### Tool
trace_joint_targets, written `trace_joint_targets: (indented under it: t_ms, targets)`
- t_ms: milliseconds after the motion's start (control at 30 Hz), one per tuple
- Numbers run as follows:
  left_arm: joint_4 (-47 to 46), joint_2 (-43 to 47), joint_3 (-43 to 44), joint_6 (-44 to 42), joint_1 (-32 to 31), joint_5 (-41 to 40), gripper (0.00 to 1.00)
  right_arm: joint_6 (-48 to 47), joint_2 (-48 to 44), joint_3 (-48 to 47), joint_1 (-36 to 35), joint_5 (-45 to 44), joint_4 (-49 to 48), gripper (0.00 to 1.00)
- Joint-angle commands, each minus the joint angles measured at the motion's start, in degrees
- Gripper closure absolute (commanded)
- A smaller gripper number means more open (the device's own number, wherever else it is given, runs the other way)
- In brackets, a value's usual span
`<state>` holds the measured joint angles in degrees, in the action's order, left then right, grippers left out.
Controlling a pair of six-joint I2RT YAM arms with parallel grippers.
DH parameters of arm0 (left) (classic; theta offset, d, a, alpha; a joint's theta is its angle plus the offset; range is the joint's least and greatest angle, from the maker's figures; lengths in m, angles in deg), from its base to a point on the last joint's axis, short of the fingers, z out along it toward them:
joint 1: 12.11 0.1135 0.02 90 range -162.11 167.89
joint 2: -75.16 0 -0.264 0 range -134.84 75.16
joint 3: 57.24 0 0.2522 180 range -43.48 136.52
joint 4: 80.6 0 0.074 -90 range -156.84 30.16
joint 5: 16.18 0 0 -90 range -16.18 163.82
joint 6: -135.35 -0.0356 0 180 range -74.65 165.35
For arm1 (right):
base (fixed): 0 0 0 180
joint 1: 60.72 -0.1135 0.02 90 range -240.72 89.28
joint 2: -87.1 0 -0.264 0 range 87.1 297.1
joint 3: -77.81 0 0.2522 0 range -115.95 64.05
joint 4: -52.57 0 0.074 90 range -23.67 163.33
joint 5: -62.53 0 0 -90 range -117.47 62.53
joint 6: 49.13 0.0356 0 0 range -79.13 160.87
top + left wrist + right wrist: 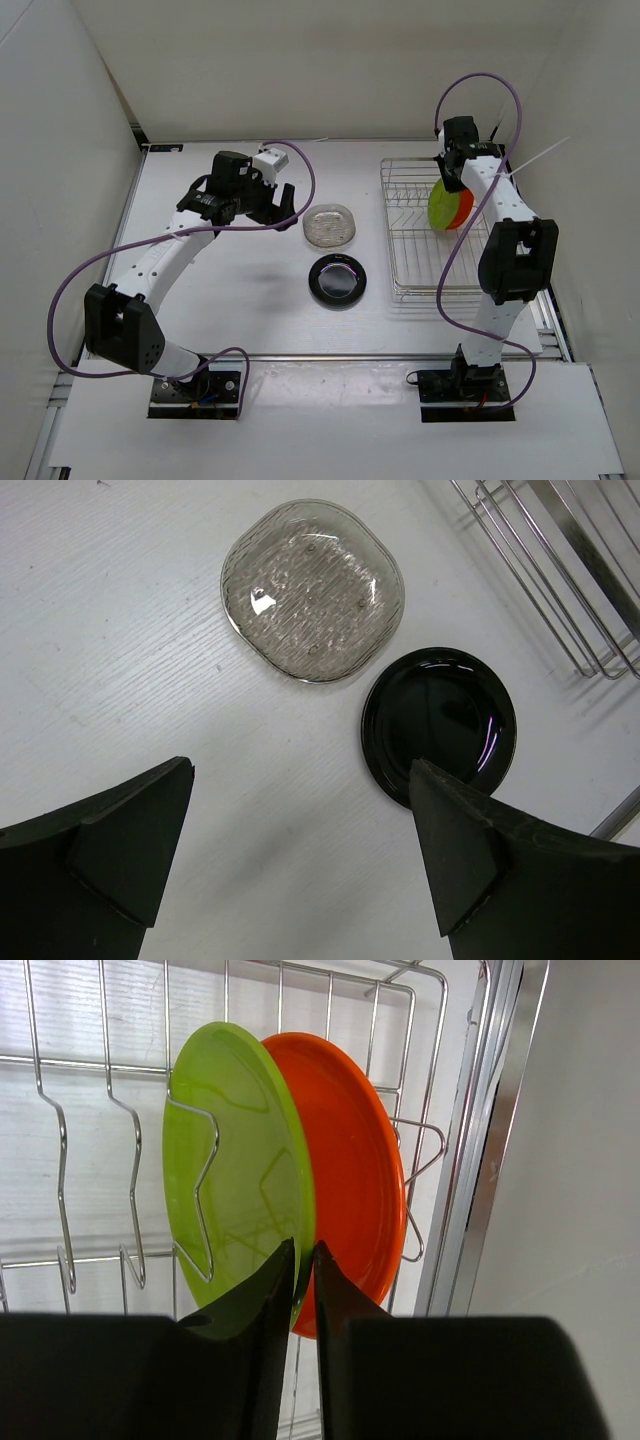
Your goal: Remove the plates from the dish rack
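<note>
Top external view: we see the dish rack (383,220) on the right side of the worktop (220,300). 2 plates stand on edge in its far right part. The lime green plate (443,206) is on the left and the orange plate (466,212) is just beside it on the right.

The other 2 plates lie flat on the worktop, left of the rack. The clear plate (330,225) is farther away and the black plate (338,279) is nearer; they are close together but apart.

The left end effector (275,205) hangs just left of the clear plate. Left wrist view: we see its fingers spread wide with nothing between them. The clear and black plates lie on the worktop beyond the fingertips, with a corner of the rack at the upper right.

Right wrist view: we see the right end effector (304,1250) with its fingers drawn almost together, pinching the rim of the lime green plate. The orange plate stands directly behind the green one, and both are upright between the rack's wire prongs.
</note>
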<state>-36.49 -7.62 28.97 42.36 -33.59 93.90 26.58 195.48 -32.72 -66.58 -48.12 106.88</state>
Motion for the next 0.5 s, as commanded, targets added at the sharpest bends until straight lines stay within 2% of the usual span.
trace_joint_targets:
  t_ms: [0,233,333,467]
  targets:
    - [-1.0,3.4,0.1,0.2,0.3,1.6,0.00,1.1,-0.2,-2.6,-0.2,-1.3,0.1,0.84]
    - [-1.0,2.8,0.1,0.2,0.3,1.6,0.00,2.9,-0.7,-3.2,-1.3,-5.4,1.2,0.93]
    - [-1.0,2.8,0.6,0.2,0.3,1.6,0.00,2.9,-0.7,-3.2,-1.3,-5.4,1.7,1.00]
    - [-1.0,2.8,0.6,0.2,0.3,1.6,0.00,3.5,-0.7,-3.7,-1.3,-5.4,2.2,1.00]
